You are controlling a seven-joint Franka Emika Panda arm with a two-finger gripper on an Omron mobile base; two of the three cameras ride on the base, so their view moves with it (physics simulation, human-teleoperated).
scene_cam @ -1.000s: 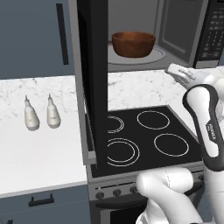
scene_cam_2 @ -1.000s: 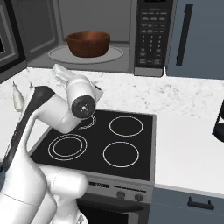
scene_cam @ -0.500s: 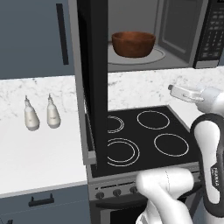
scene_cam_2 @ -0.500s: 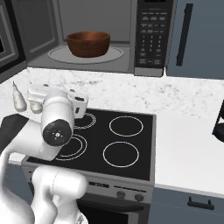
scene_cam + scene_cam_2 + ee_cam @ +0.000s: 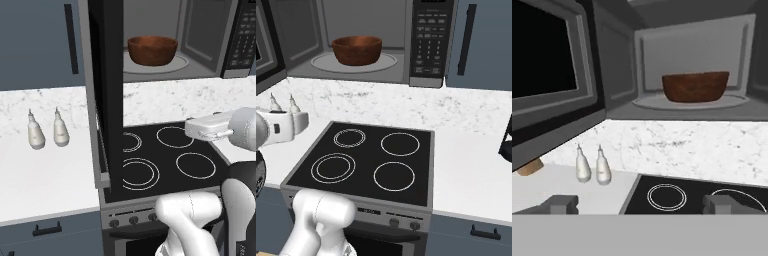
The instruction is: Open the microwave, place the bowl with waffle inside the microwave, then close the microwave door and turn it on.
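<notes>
The white two-finger gripper (image 5: 639,204) stands with its jaws spread as wide as they go and nothing between them; in the hand view its two small dark fingertips (image 5: 560,203) rise well apart at the bottom edge, one over the pale counter and one over the stovetop. In the left base view the hand hangs above the right side of the black four-ring stovetop (image 5: 165,160), low and well clear of the appliance above; in the right base view it sits at the left edge of the picture, beside the cooktop.

The round reddish-brown wooden bowl (image 5: 152,50) rests on the round turntable inside the large black-and-grey box microwave (image 5: 428,45), roughly in the middle of the grey cavity. Whether the waffle lies in it I cannot tell; the thick walls hide the inside.

The wide grey-framed microwave door with its dark glass window (image 5: 107,85) stands swung fully out to the left, edge-on to the left base camera and looming at the upper left of the hand view.

Judging by this, opening and placing are done, and closing the door is the step in hand. The next move calls for the empty hand to travel left and up, get to the outer face of the door, and push it round toward the cavity without brushing the two small white bottles (image 5: 47,132) on the white marble counter (image 5: 45,185). After that comes the dark button panel (image 5: 428,42) on the right
</notes>
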